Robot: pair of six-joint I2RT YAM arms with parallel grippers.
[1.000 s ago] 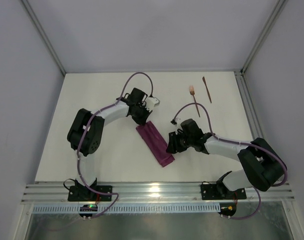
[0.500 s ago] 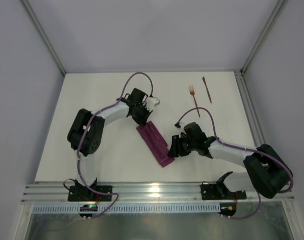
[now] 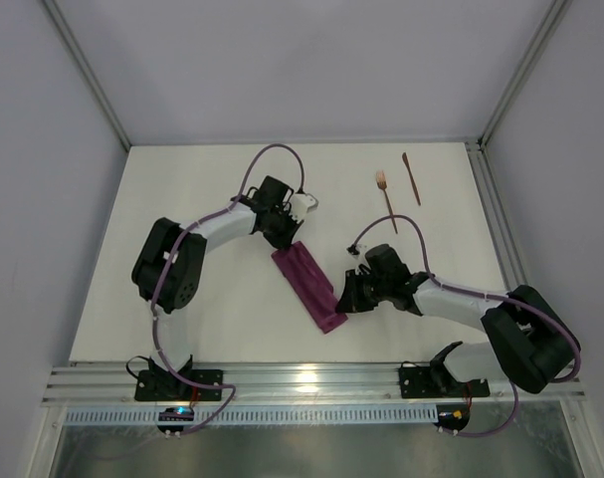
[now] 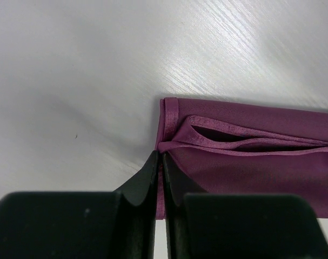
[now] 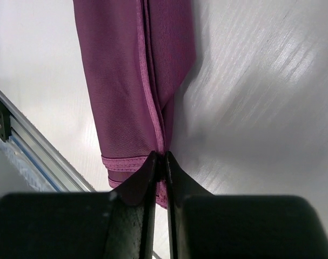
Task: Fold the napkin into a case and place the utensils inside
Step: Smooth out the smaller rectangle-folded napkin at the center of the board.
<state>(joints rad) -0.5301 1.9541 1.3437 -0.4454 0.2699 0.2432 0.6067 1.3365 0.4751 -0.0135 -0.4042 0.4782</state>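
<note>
Table: white top in a pale-walled booth, seen from above.
Napkin: folded to a narrow magenta strip, lying diagonally mid-table between my two arms. Layered hems and an open pocket show at its far end.
Left gripper: jaws together, pinching the hem at the strip's far corner.
Right gripper: jaws together on the hem at the near end.
Fork, knife: far right of the table, well apart from the napkin.
Risk: I judge that uneven pulls from the two pinches would twist the strip and spill its layers. A thin grip on the hem alone could slip, so the fold springs open.
</note>
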